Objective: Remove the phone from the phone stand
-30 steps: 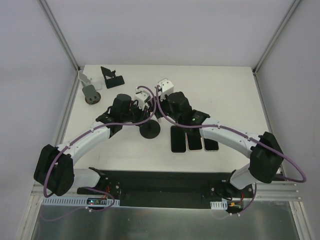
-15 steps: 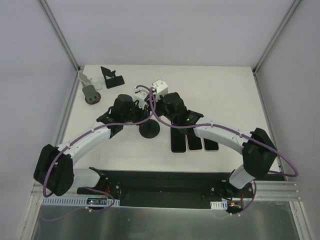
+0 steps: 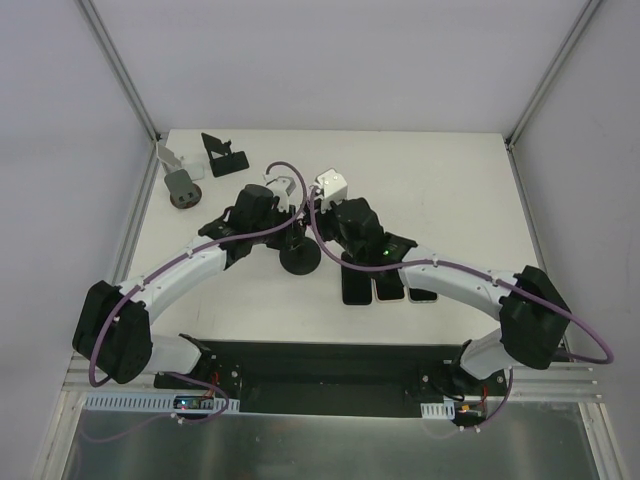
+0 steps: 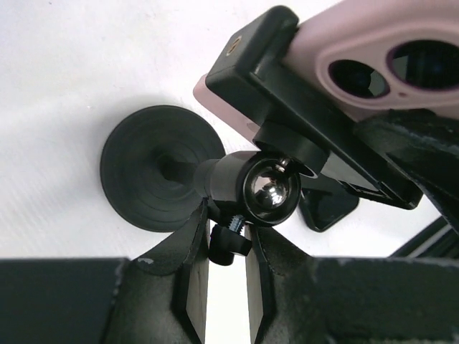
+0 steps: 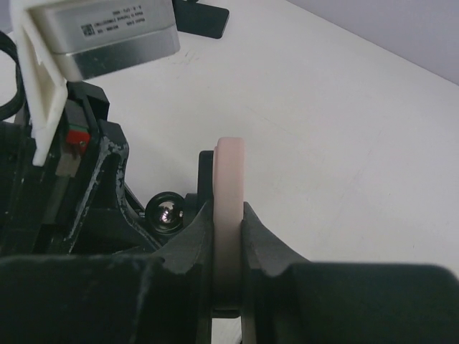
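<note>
Phone (image 5: 229,215), pink, edge-on in the black phone stand (image 4: 154,175) clamp. I see the right gripper (image 5: 228,242) pinching its edge and the left gripper (image 4: 225,245) closed on the stand's small screw knob. Label (image 5: 118,29) print is unreadable to me. Three flat handsets (image 3: 388,285) lie just beside the base; open table (image 3: 450,190) lies far right.

The only print in sight is a label (image 5: 118,27) on the grey box (image 5: 107,54) up and to the left of the right jaws, seen from the right wrist. It carries a few lines of small dark type, too blurred to read.
</note>
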